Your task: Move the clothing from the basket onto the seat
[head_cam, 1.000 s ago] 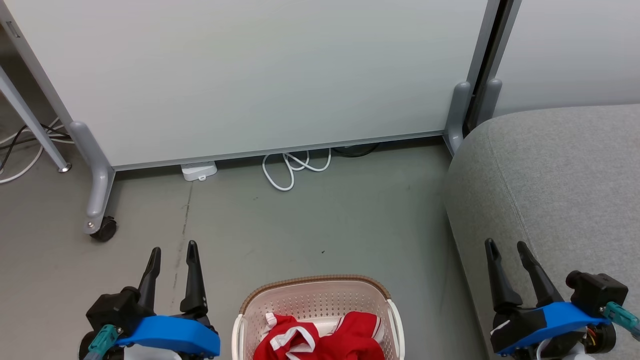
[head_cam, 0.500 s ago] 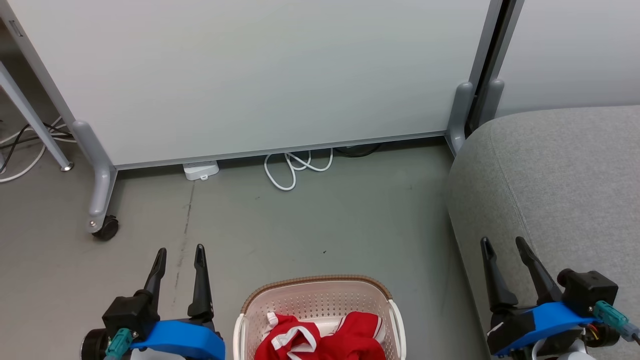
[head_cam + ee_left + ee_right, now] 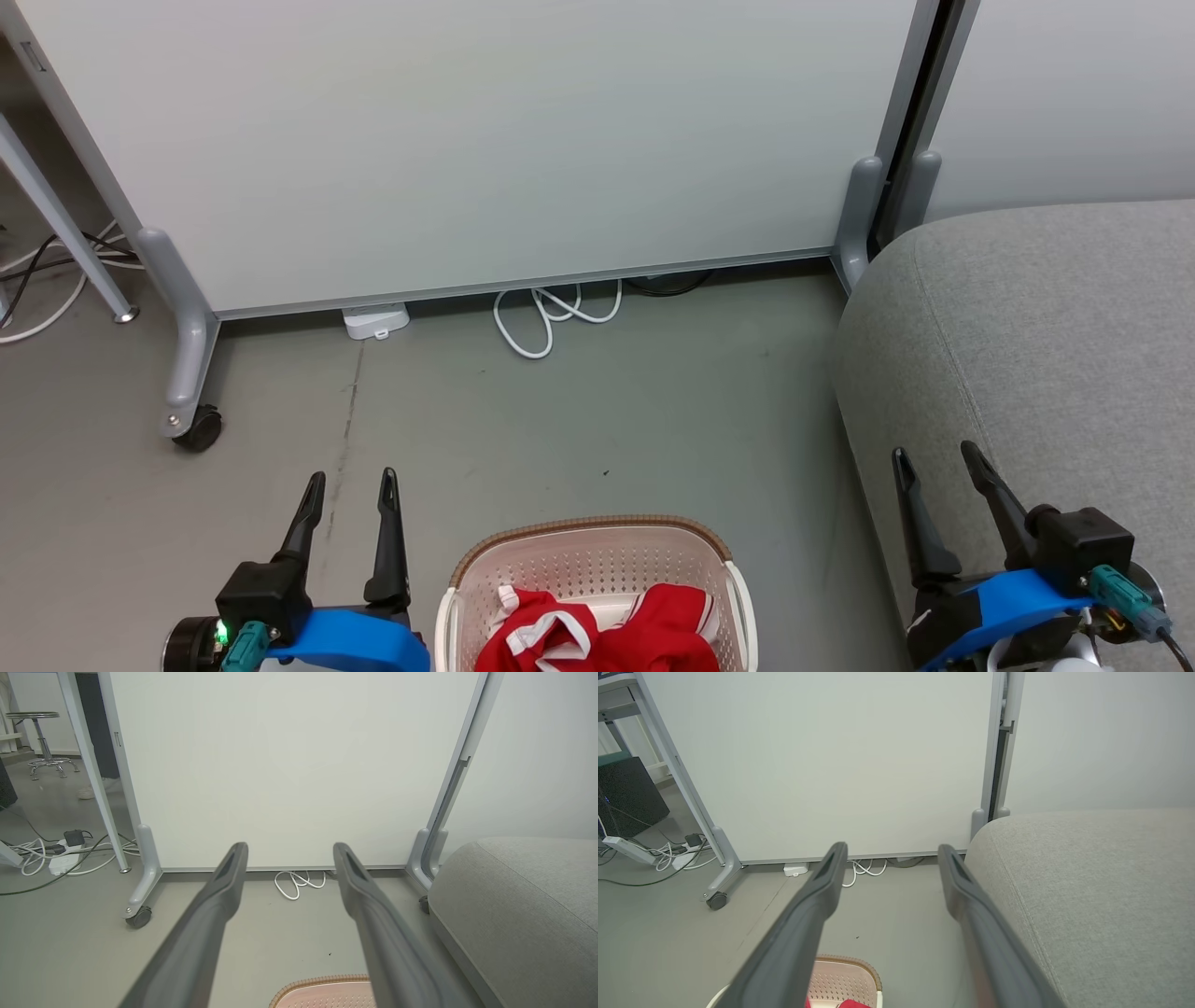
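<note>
Grey woven fabric covers the seat (image 3: 1046, 327) at the right, the cream basket (image 3: 588, 525) stands near it on the floor (image 3: 560, 420) with the red clothing (image 3: 607, 635) heaped inside, and the left gripper (image 3: 352, 478) and right gripper (image 3: 934, 453) flank the basket, both spread wide and empty.

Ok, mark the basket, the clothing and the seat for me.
basket (image 3: 590, 521): head view, on its brown far rim.
clothing (image 3: 667, 621): head view, on the red fabric.
seat (image 3: 1055, 317): head view, on the grey top surface.
</note>
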{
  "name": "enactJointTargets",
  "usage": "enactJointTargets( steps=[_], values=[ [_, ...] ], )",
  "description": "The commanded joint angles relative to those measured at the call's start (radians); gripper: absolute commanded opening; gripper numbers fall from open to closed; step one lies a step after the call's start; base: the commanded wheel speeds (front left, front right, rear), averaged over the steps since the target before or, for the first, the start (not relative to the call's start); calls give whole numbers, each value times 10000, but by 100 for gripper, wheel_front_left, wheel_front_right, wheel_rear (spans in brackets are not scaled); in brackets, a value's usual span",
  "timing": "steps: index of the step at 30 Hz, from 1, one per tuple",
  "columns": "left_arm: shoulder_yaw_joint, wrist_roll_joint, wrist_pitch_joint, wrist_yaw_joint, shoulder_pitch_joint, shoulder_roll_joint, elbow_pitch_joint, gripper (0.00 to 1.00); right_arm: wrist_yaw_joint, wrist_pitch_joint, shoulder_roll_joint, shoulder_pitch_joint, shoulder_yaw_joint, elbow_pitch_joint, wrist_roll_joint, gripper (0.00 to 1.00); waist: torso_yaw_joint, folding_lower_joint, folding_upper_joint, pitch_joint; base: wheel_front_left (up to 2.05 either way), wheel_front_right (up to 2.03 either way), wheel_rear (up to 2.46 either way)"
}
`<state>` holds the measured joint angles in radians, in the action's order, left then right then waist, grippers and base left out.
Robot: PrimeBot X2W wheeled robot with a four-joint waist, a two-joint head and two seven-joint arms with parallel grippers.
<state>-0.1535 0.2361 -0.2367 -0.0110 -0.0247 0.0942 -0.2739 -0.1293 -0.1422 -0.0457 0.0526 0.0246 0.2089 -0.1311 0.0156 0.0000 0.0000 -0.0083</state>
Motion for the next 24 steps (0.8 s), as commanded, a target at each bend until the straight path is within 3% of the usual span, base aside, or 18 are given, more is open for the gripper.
enactJointTargets(
  steps=[1, 13, 24],
  values=[
    [5, -191, -88, -53, -162, 10, -36, 100, -22, -78, -67, -91, 16, -62, 245, 100, -25, 0, 0, 1, 0, 0, 0],
    [28, -834, -304, 85, -172, -109, -68, 100, -24, -211, -74, -136, 18, -127, 1070, 100, -58, 0, 0, 3, 0, 0, 0],
    [149, -727, -300, 20, -174, -185, -107, 100, -24, -210, -71, -130, 32, -104, 957, 100, -49, 0, 0, 17, 0, 0, 0]
  ],
)
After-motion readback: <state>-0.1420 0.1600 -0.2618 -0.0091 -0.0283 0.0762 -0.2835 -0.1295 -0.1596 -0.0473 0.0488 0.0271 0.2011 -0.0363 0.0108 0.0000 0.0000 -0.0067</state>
